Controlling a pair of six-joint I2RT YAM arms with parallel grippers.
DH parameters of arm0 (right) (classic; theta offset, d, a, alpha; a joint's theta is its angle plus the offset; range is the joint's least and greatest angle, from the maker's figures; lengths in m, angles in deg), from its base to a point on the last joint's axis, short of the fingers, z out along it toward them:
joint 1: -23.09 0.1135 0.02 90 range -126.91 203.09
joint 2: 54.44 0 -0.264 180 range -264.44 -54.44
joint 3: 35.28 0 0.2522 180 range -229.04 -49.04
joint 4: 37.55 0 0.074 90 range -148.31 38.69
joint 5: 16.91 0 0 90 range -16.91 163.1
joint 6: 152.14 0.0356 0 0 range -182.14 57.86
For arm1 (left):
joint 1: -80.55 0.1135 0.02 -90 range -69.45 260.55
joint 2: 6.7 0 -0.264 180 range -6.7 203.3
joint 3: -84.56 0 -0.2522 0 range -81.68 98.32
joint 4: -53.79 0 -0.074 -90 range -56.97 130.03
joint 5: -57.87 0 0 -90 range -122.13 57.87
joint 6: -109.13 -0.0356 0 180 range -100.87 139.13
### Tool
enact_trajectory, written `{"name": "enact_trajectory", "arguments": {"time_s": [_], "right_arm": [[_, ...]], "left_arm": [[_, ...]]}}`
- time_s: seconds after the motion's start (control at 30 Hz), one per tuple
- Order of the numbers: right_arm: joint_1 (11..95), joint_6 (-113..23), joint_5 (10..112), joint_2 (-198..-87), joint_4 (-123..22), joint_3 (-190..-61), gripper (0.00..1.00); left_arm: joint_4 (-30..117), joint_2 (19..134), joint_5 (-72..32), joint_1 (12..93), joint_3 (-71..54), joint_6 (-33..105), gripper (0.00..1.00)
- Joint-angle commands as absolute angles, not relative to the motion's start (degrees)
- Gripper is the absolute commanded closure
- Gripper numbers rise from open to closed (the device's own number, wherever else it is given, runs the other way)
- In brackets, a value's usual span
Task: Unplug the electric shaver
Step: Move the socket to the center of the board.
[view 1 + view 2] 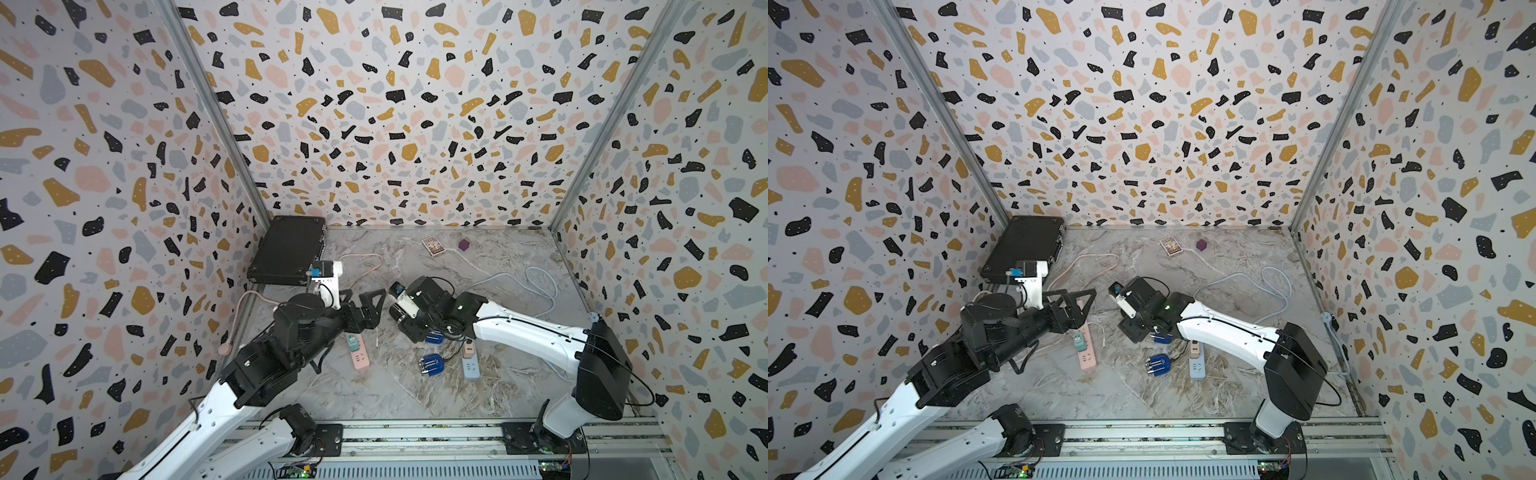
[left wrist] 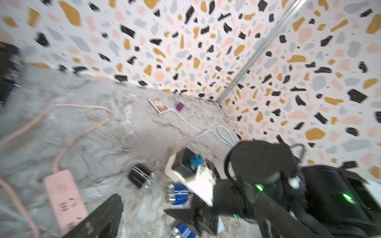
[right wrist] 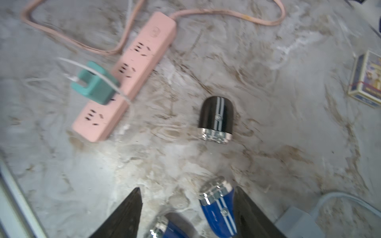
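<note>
A black electric shaver (image 3: 216,119) with white stripes lies loose on the marble floor, and no cord shows on it; the left wrist view shows this shaver (image 2: 141,178) too. The top left view shows part of it by my right gripper. A pink power strip (image 1: 359,353) carries a teal charger (image 1: 352,343), whose thin white cable (image 1: 376,338) ends free on the floor. My left gripper (image 1: 374,309) hangs open above the strip, holding nothing. My right gripper (image 3: 186,188) is open low over two blue shavers; one blue shaver (image 3: 218,208) lies by a finger.
A black case (image 1: 286,249) leans in the back left corner. A card box (image 1: 433,246) and a purple cube (image 1: 464,245) sit near the back wall. A light blue power strip (image 1: 471,368) holds a beige plug, and grey cord loops (image 1: 536,286) lie at right.
</note>
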State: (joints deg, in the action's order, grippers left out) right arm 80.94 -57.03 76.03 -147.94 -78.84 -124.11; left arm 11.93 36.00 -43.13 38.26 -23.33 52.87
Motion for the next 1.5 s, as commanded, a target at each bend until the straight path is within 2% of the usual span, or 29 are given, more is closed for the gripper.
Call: {"name": "enact_trajectory", "arguments": {"time_s": [0.0, 0.13, 0.27, 0.37, 0.57, 1.07, 1.2, 1.47], "right_arm": [[85.32, -51.56, 78.91, -149.83, -84.85, -130.08, 0.3], [90.51, -48.46, 83.34, -153.74, -88.36, -137.05, 0.32], [93.24, -46.18, 83.43, -158.75, -90.18, -142.56, 0.31], [94.08, -44.85, 83.02, -162.75, -92.42, -146.22, 0.31], [94.73, -42.63, 80.57, -169.49, -93.92, -150.84, 0.31], [94.77, -41.2, 79.07, -182.25, -94.9, -164.57, 0.32], [94.72, -42.14, 79.59, -185.05, -98.47, -169.29, 0.36], [94.22, -42.38, 81.32, -186.43, -99.53, -168.08, 0.47]], "left_arm": [[4.84, 37.57, -51.12, 42.86, -22.26, 44.81, 0.0], [6.81, 38.74, -40.88, 54.77, -24.16, 44.77, 0.0], [10.91, 38.79, -27.83, 67.56, -27.45, 47.22, 0.01], [11.25, 40.4, -23.14, 71.82, -27.51, 47.42, 0.01], [11.7, 43.05, -16.67, 75.24, -26.91, 47.66, 0.03], [8.46, 41.5, -16.03, 79.03, -25.78, 45.63, 0.02], [8.39, 41.55, -16.05, 79.27, -25.95, 45.58, 0.02], [8.13, 41.12, -16.57, 79.49, -26.13, 45.3, 0.02]]}}
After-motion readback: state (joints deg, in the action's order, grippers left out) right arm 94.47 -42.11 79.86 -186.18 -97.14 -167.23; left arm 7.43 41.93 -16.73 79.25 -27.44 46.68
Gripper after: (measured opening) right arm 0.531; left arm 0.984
